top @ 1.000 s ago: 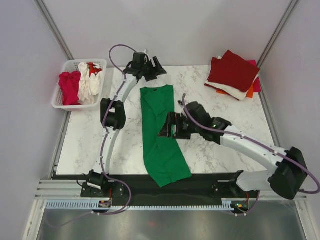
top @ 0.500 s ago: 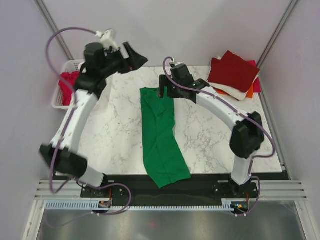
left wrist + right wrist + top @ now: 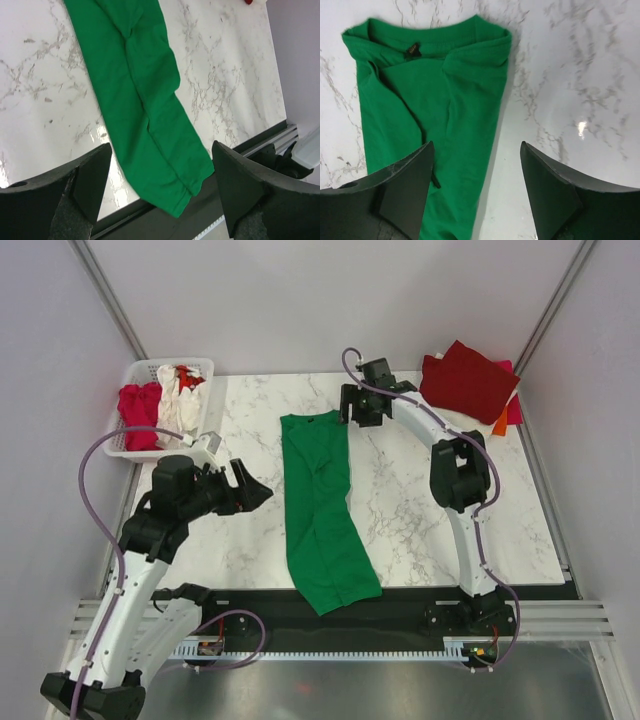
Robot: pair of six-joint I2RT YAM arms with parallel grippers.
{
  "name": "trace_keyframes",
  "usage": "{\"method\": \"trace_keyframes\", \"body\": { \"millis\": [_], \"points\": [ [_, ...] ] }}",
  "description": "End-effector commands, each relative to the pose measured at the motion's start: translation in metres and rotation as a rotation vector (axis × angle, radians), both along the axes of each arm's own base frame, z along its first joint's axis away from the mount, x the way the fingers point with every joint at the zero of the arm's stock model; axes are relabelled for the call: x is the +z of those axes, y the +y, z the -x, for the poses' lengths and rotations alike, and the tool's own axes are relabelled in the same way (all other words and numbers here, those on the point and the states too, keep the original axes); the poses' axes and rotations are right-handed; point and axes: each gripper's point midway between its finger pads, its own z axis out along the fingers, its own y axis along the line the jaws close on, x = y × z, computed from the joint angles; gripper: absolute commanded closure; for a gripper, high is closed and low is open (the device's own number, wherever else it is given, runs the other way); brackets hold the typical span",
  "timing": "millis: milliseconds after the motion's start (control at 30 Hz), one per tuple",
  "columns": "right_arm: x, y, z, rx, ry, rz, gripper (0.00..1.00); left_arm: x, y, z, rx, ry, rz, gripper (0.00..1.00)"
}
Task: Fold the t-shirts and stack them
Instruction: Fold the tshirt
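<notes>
Now: both arms have moved, and the green shirt [image 3: 320, 510] has not. It lies as it did a second ago, a long narrow strip down the middle of the table [image 3: 430, 510], collar [image 3: 312, 420] at the far end and hem [image 3: 345, 600] at the near edge.

Left gripper [image 3: 255, 488]: a second ago it was at the collar. It then swung up and away, and it now hangs left of the strip at about mid-length, apart from it, jaws wide with nothing between them.

Right gripper [image 3: 352, 412]: it has left the strip's middle and now sits over the collar's right corner, jaws spread and empty. It does not touch the cloth.

Reading: the lengthwise folds look done, and the arms seem to be taking new posts for the cross fold, which has not begun. The stack [image 3: 468, 380], dark red on top, sits at the far right corner. Loose shirts [image 3: 160, 410] remain in the basket [image 3: 165, 362], so the task is mid-way at best.

Views:
- Right wrist: the dark label [image 3: 412, 50] inside the collar, and overlapped layers below it.
- Left wrist and top: the hem hanging past the table edge over the dark rail [image 3: 260, 145], and a crease [image 3: 137, 75] running down the strip.
- Top only: the stack, the basket and both arms together.
</notes>
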Motion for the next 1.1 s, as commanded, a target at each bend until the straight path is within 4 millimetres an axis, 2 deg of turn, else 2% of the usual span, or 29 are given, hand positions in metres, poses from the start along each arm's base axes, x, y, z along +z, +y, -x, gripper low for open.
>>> {"method": "trace_keyframes", "body": {
  "millis": [0, 100, 200, 300, 333, 433, 467, 633, 733, 867, 1067],
  "points": [
    [-0.028, 0.026, 0.005, 0.065, 0.050, -0.061, 0.23, -0.009, 0.010, 0.027, -0.019, -0.014, -0.053, 0.12],
    [-0.045, 0.029, 0.003, 0.062, 0.074, -0.076, 0.32, -0.024, 0.012, 0.036, -0.025, 0.003, -0.057, 0.12],
    [-0.059, 0.035, 0.003, 0.063, 0.096, -0.099, 0.44, -0.029, 0.014, 0.042, -0.025, -0.006, -0.055, 0.12],
    [-0.071, 0.037, -0.002, 0.051, 0.102, -0.117, 0.60, -0.029, 0.013, 0.041, -0.027, -0.004, -0.055, 0.12],
    [-0.074, 0.038, -0.004, 0.046, 0.100, -0.125, 0.72, -0.030, 0.014, 0.041, -0.025, 0.000, -0.056, 0.12],
    [-0.084, 0.034, -0.026, -0.014, 0.083, -0.150, 0.93, -0.035, 0.013, 0.040, -0.026, 0.021, -0.062, 0.12],
    [-0.088, 0.029, -0.041, -0.043, 0.059, -0.148, 0.99, -0.036, 0.013, 0.039, -0.026, 0.025, -0.063, 0.12],
    [-0.080, 0.016, -0.095, -0.168, -0.032, -0.220, 1.00, -0.039, 0.013, 0.040, -0.026, 0.031, -0.064, 0.12],
    [-0.079, 0.008, -0.112, -0.226, -0.094, -0.246, 1.00, -0.037, 0.013, 0.040, -0.026, 0.022, -0.062, 0.12],
    [-0.086, -0.014, -0.122, -0.323, -0.111, -0.228, 1.00, -0.039, 0.013, 0.041, -0.026, 0.027, -0.063, 0.12],
    [-0.096, -0.029, -0.127, -0.408, -0.121, -0.224, 1.00, -0.041, 0.013, 0.040, -0.026, 0.037, -0.066, 0.12]
  ]
}}
